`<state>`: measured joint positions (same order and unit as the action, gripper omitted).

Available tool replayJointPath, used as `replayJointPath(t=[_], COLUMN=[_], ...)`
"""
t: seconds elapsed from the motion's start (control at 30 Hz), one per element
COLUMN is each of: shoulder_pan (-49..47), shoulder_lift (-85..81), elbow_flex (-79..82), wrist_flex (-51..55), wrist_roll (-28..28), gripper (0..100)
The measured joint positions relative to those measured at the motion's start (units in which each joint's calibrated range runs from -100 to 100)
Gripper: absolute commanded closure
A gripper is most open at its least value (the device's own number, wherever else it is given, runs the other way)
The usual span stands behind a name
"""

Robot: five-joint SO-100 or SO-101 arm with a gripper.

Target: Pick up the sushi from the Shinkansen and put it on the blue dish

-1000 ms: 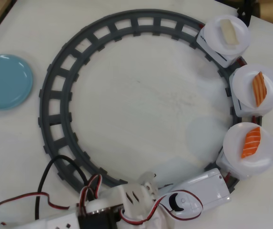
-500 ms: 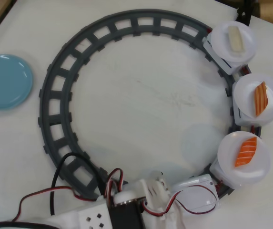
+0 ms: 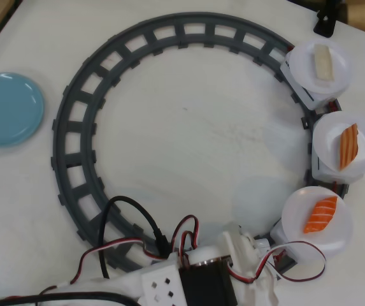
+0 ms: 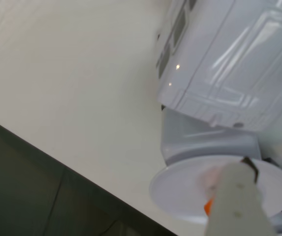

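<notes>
Three round white plates point(image 3: 316, 221) on the train cars along the right side of the grey circular track point(image 3: 80, 111), seen in the overhead view. On the lowest plate, the sushi point(image 3: 320, 215), vivid red-orange with pale stripes, lying diagonally. On the middle plate, a paler orange piece point(image 3: 348, 146); on the top plate, a cream-white piece point(image 3: 323, 62). Far on the left, outside the track and well apart from the plates, the blue dish point(image 3: 8, 108), with nothing on it. At the bottom edge, the arm with red and black cables, covering most of the Shinkansen point(image 4: 219, 69). In the wrist view, the white body of the train close above a plate, with one pale gripper finger point(image 4: 236, 204) in front and a small orange spot beside it. Jaws: cannot tell if open or closed.
</notes>
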<state>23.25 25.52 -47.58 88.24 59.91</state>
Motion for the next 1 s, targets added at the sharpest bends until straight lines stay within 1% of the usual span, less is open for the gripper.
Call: replayJointPath(t=[0.23,1.0], shoulder_pan=[-0.08,-0.08], shoulder_lift=[0.67,0.67], elbow_flex=[-4.3,-4.3], wrist_flex=[4.12,4.2], wrist_roll=[0.0,0.0], gripper=[70,70])
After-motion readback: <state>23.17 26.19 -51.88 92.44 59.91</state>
